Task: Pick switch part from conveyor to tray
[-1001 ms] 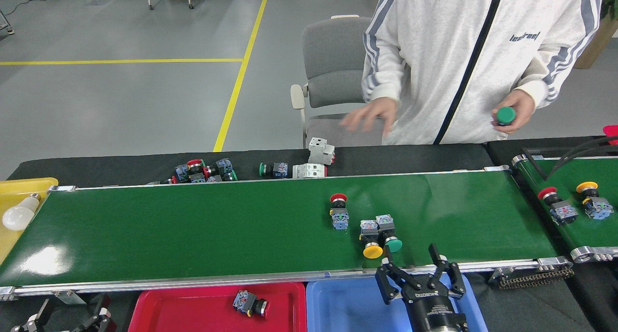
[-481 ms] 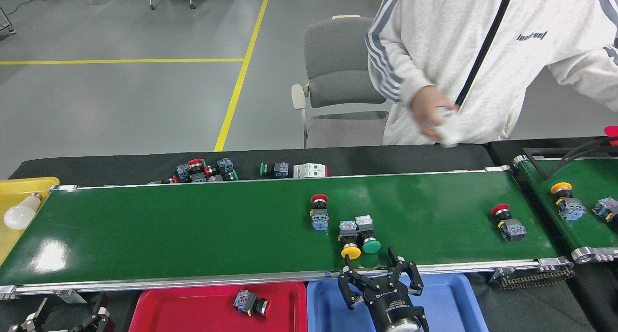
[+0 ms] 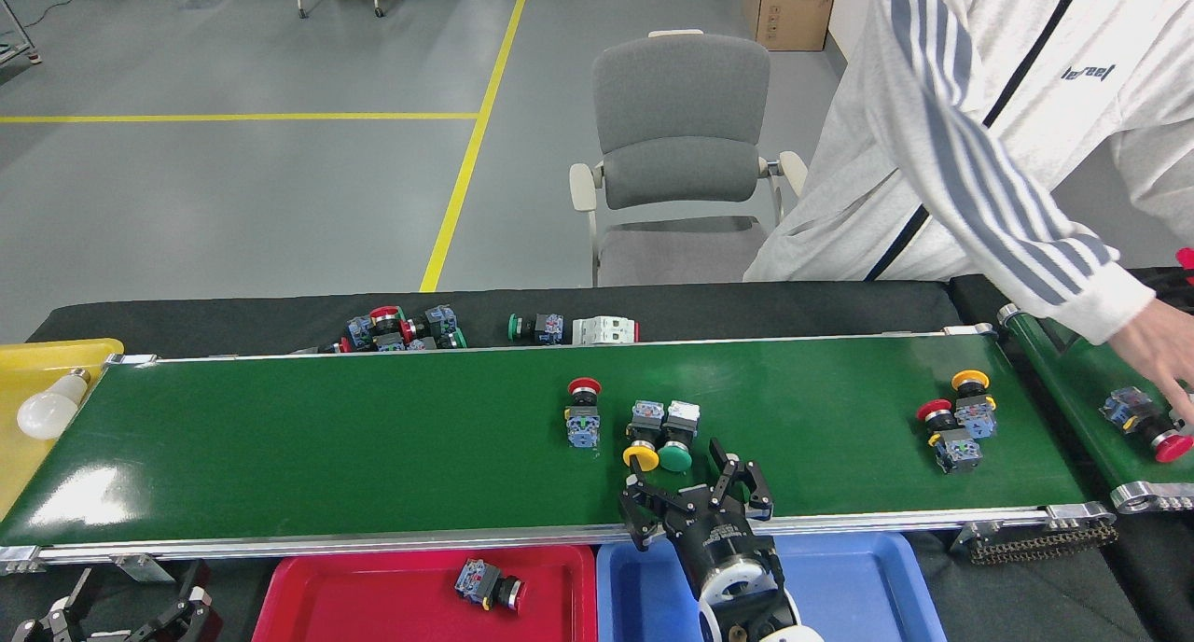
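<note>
Clear belt on the left, crowded centre and right

The conveyor lies bare across the left half of the frame. At centre, the red switch and the yellow switch touching the green switch stand close together, with only a narrow gap between the red one and the pair. The right gripper, fingers spread, sits just below that pair at the near rail. Open belt separates them from two switches at the right. A person's hand blocks the far right edge.
</note>
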